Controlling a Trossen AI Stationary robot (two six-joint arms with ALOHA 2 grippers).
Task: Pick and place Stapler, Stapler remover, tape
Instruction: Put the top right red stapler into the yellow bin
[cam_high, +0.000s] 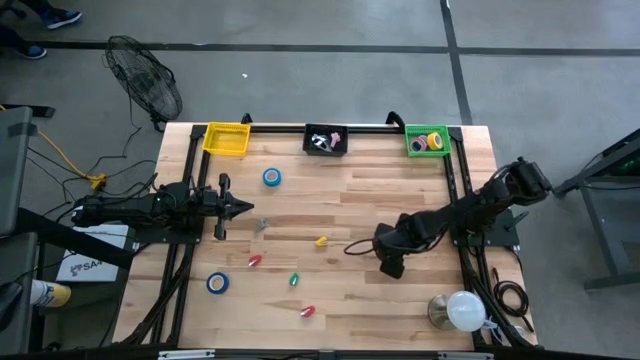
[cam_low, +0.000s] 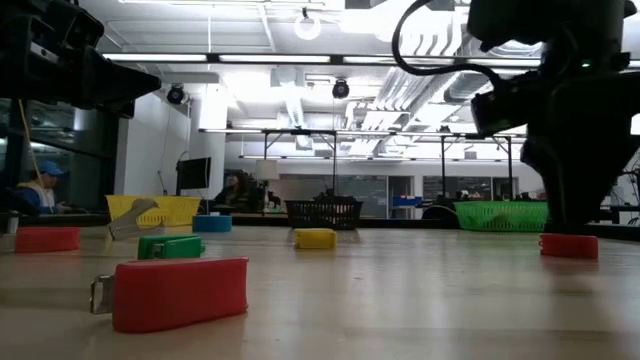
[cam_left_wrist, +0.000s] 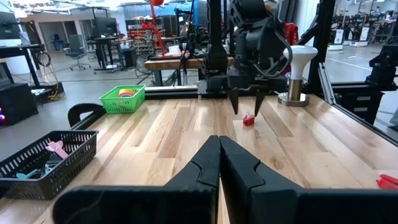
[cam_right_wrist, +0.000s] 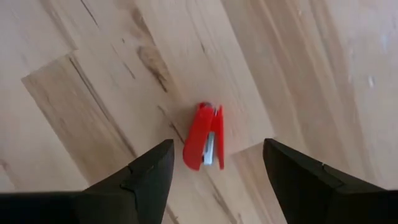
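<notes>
**Right gripper poised over a red stapler on the wooden table**

A pale wooden table (cam_high: 330, 200) stands on a grey floor, with a black floor fan (cam_high: 145, 80) off its upper left corner in the high view. Along the table's top edge sit three baskets: a yellow basket (cam_high: 226, 139) at the left, a black basket (cam_high: 325, 140) in the middle holding small mixed items, and a green basket (cam_high: 428, 141) at the right with tape rolls inside.

At the left of the frame the left gripper (cam_high: 243, 207) is held well above the table, its fingers pressed together, pointing toward the centre. Above and to its right lies a blue tape roll (cam_high: 271, 177); another blue tape roll (cam_high: 218, 283) lies toward the lower left. Between them and the centre are scattered small staplers: a red stapler (cam_high: 254, 261), a green stapler (cam_high: 294, 280), a yellow stapler (cam_high: 321, 241) and a second red one (cam_high: 308, 312) near the bottom edge.

Right of centre the right gripper (cam_high: 391, 262) points down at the table with its fingers spread wide. In the right wrist view a small red stapler (cam_right_wrist: 204, 137) lies on the wood between the two fingers (cam_right_wrist: 149, 171), touching neither. A white-topped lamp-like object (cam_high: 458, 310) stands at the lower right corner.
</notes>
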